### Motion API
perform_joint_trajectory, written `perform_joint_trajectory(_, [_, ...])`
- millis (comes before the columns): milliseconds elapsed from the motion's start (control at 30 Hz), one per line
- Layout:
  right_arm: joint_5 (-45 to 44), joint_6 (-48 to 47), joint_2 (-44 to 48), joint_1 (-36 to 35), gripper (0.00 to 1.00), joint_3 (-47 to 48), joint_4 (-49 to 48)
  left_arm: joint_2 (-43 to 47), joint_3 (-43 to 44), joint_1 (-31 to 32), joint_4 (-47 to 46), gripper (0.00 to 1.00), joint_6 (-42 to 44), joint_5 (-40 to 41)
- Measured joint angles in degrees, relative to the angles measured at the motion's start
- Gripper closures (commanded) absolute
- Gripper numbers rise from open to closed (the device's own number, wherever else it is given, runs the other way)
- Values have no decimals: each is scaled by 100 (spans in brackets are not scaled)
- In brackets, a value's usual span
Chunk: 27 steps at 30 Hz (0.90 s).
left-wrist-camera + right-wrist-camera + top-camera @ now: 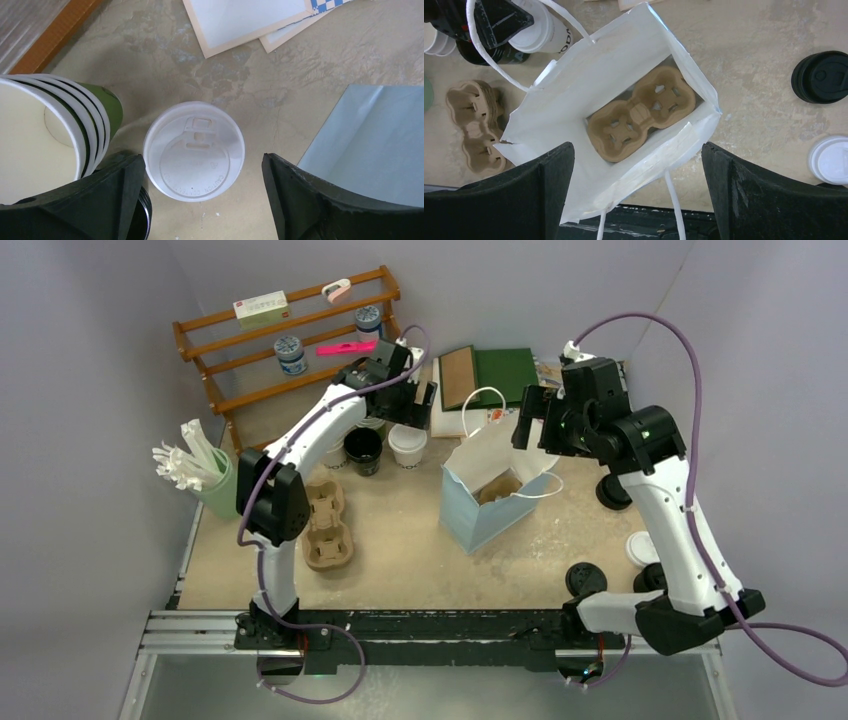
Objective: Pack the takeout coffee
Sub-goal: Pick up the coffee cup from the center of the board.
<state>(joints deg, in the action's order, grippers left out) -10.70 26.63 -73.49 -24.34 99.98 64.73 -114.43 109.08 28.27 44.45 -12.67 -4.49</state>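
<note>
A carrier (641, 120) lies in the bag (559, 115); the lidded cup (194, 151) stands left of it, seemingly apart.

Left fingers (100, 202) and right fingers (519, 197) — both spread wide.

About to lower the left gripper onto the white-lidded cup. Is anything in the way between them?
Nothing visible lies between them. The left gripper hangs open over the white-lidded cup, with a finger on either side of its lid. The stacked empty cups stand close beside one finger, so that side looks tight.
</note>
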Motion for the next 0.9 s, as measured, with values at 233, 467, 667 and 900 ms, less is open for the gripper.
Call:
perform_joint_trajectory(233, [22,-190,-149,-2,1,11,-221,-142,0,-7,20,8,-4,4])
perform_joint_trajectory(467, [131,-313,-278,-2,1,61,-273,-323,0,-9,63,7,-13,70])
perform_joint_trajectory(667, [131,-387,-345,-2,1,116,-302,-332,-2,-7,105,11,-13,175])
perform_joint_trajectory(900, [133,-459,-389,0,1,138,-339,-332,-22,22,140,9,-7,339])
